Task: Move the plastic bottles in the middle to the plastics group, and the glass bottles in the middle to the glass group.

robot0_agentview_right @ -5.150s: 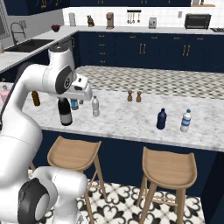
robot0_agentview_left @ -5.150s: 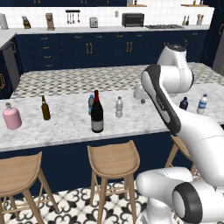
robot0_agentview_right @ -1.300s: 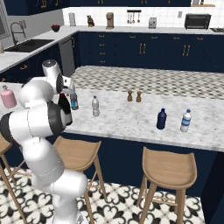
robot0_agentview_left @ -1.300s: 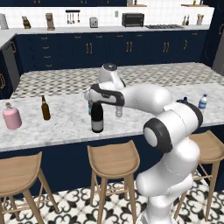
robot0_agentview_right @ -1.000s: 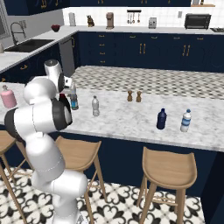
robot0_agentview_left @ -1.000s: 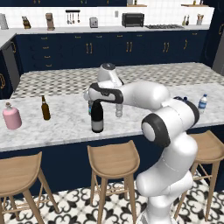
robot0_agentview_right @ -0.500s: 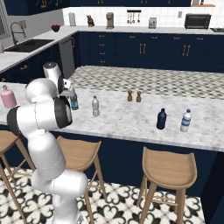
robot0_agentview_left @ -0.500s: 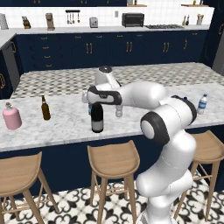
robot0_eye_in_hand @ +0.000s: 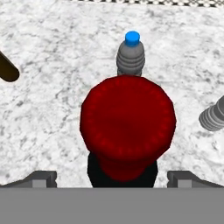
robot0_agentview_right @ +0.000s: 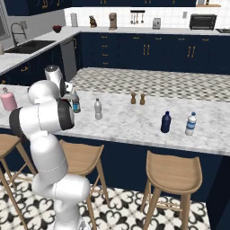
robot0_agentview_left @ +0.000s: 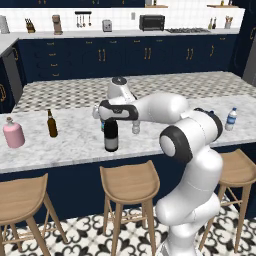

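The tall dark wine bottle (robot0_agentview_left: 111, 139) stands in the middle of the island counter. Its red capped neck (robot0_eye_in_hand: 127, 124) looms large in the hand view. My gripper (robot0_agentview_left: 110, 121) is directly above it and open, one fingertip (robot0_eye_in_hand: 41, 178) on each side of the cap, apart from it. Just behind the wine bottle stands the dark blue-teal bottle (robot0_eye_in_hand: 131, 54) (robot0_agentview_right: 76, 104), with the small clear bottle (robot0_agentview_right: 98, 109) (robot0_eye_in_hand: 213, 114) to its right. The pink bottle (robot0_agentview_left: 13, 135) and brown beer bottle (robot0_agentview_left: 51, 124) stand at the left. The navy bottle (robot0_agentview_right: 165, 122) and blue-label water bottle (robot0_agentview_right: 191, 124) stand at the right.
Salt and pepper shakers (robot0_agentview_right: 137, 98) stand farther back on the marble counter (robot0_agentview_right: 134, 123). Wooden stools (robot0_agentview_left: 129, 182) line the counter's near side. My own arm blocks the wine bottle in the right base view.
The arm swung from the counter's right side over to the wine bottle. Over the last second the hand settled slightly lower around the red neck; the bottles have not moved.
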Tool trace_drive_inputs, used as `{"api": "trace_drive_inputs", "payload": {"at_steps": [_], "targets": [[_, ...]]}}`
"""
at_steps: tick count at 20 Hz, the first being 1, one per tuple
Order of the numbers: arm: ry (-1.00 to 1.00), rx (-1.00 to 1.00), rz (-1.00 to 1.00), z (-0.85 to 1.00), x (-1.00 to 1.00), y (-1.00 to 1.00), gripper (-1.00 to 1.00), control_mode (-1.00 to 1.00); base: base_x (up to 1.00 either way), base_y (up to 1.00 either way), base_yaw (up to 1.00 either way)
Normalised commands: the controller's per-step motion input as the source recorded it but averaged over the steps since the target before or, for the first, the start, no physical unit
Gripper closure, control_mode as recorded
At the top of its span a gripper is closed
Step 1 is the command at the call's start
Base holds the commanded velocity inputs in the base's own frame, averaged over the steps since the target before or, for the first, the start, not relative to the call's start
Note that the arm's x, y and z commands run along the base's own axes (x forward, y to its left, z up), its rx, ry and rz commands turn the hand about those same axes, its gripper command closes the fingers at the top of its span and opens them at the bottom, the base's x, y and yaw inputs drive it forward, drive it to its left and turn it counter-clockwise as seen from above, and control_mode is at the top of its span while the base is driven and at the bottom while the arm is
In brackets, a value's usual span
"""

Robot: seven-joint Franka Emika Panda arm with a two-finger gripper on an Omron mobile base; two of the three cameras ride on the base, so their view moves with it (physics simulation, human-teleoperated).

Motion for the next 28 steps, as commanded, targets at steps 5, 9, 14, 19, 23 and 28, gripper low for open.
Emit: {"api": "trace_drive_inputs", "payload": {"at_steps": [5, 9, 14, 19, 23, 28], "targets": [[0.00, 0.00, 0.00, -0.04, 0.08, -0.01, -1.00, -1.00, 0.00, 0.00, 0.00], [0.00, 0.00, 0.00, -0.11, 0.12, 0.00, -1.00, -1.00, 0.00, 0.00, 0.00], [0.00, 0.00, 0.00, -0.04, 0.04, 0.00, -1.00, -1.00, 0.00, 0.00, 0.00], [-0.07, 0.00, 0.00, 0.00, 0.01, 0.00, -1.00, -1.00, 0.00, 0.00, 0.00], [-0.08, 0.00, 0.00, -0.03, 0.06, 0.00, -1.00, -1.00, 0.00, 0.00, 0.00], [-0.06, 0.00, 0.00, -0.06, 0.06, 0.00, -1.00, -1.00, 0.00, 0.00, 0.00]]}}
